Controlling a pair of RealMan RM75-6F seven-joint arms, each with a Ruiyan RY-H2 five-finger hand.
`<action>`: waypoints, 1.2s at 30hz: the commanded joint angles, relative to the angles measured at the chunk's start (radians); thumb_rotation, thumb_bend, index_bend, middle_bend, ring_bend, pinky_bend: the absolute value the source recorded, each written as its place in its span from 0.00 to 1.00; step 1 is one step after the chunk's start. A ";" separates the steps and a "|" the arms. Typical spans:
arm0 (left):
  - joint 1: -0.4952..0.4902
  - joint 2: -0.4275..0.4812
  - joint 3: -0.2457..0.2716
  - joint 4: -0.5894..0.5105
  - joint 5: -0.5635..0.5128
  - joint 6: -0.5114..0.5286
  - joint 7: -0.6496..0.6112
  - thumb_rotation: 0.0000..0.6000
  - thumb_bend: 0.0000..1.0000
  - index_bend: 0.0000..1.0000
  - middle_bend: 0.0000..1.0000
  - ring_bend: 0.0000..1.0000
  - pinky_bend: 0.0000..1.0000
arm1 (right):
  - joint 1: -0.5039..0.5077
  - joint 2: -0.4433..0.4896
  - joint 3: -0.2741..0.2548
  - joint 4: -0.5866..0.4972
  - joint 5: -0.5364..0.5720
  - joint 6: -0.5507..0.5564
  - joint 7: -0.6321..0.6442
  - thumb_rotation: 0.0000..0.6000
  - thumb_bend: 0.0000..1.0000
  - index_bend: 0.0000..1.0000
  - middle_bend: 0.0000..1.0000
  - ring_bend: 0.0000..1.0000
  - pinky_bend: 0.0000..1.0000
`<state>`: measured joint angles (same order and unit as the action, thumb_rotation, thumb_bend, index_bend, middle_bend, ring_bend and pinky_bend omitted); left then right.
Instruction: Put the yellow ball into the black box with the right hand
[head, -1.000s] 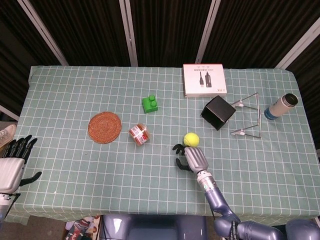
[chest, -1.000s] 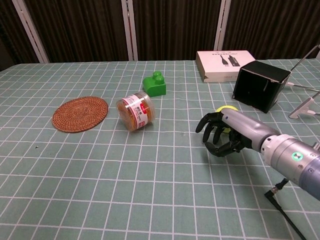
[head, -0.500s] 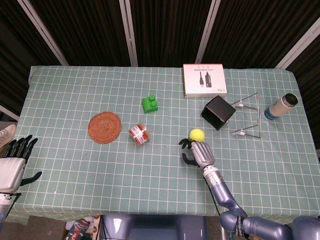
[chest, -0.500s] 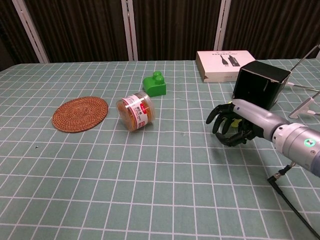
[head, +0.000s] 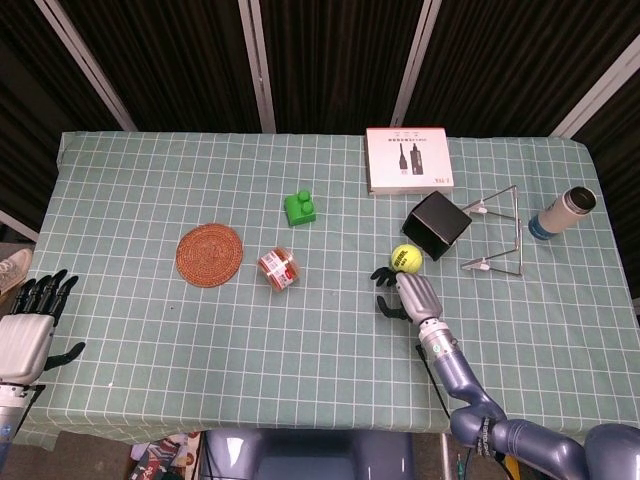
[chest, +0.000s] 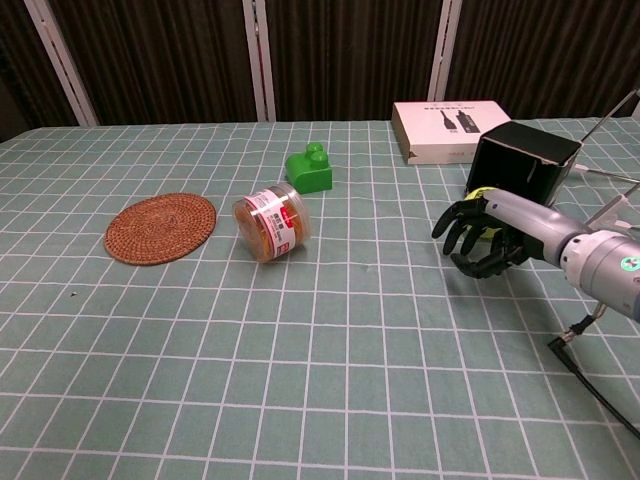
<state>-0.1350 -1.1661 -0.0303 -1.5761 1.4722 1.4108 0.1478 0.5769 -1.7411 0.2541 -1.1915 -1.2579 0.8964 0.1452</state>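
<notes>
Yellow ball (head: 406, 258) just beside black box (head: 436, 224), on its near-left. Right hand (head: 416, 296) right in front of ball, fingers (chest: 462, 222) spread and curled, grasping nothing. Left hand (head: 22, 330) far left of box, fingers released.

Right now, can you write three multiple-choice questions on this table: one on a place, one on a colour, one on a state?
1. Where is the yellow ball?
A. inside the black box
B. on the table beside the black box
C. on the round mat

2. What colour is the toy block?
A. red
B. blue
C. green

3. How does the small jar lie?
A. on its side
B. upright
C. on the mat

Answers: 1 B, the ball sits on the cloth between the box and the right hand. 2 C, both views show it green. 3 A, its lid faces sideways in the chest view.
</notes>
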 joint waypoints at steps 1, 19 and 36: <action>0.000 -0.001 0.000 0.000 -0.001 0.000 0.003 1.00 0.15 0.00 0.00 0.00 0.00 | 0.011 -0.001 0.002 0.019 -0.009 -0.002 0.035 1.00 0.50 0.30 0.38 0.35 0.57; -0.009 -0.008 -0.009 0.003 -0.031 -0.019 0.018 1.00 0.15 0.00 0.00 0.00 0.00 | 0.073 -0.011 0.028 0.121 -0.012 -0.057 0.215 1.00 0.50 0.18 0.25 0.24 0.47; -0.018 -0.019 -0.010 0.003 -0.050 -0.036 0.046 1.00 0.15 0.00 0.00 0.00 0.00 | 0.108 -0.002 0.008 0.249 -0.033 -0.094 0.283 1.00 0.50 0.18 0.25 0.22 0.35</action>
<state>-0.1529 -1.1854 -0.0405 -1.5724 1.4226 1.3752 0.1937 0.6841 -1.7439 0.2622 -0.9439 -1.2904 0.8023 0.4264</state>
